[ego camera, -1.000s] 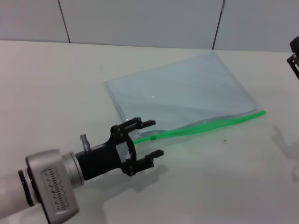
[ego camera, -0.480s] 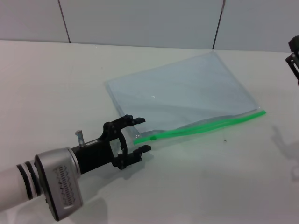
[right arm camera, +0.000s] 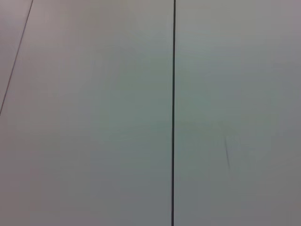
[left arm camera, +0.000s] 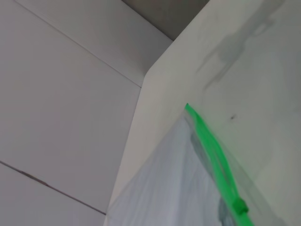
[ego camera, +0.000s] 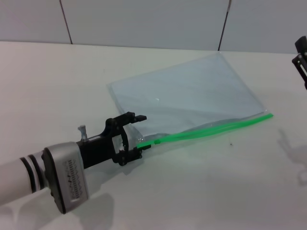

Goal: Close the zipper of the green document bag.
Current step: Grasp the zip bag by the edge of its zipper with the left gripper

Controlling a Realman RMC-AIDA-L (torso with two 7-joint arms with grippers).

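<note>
The green document bag (ego camera: 192, 93) lies flat on the white table (ego camera: 57, 86), a clear pouch with pale sheets inside. Its zipper (ego camera: 211, 129) runs as a bright green strip along the near edge, and the small slider tab (ego camera: 156, 141) sits close to the strip's left end. My left gripper (ego camera: 142, 133) is open at the bag's near-left corner, one finger over the corner and the other just beside the zipper's end, holding nothing. The left wrist view shows the zipper (left arm camera: 212, 151), the slider tab (left arm camera: 241, 206) and the bag (left arm camera: 174, 188). My right gripper (ego camera: 301, 56) hangs at the far right edge.
A grey panelled wall (ego camera: 144, 21) stands behind the table. The right wrist view shows only wall panels (right arm camera: 94, 113). Bare tabletop spreads to the left of the bag and in front of it.
My left gripper has drawn back to the left, from around the slider tab to the zipper's left end, still open. The bag and the right arm have not moved.
</note>
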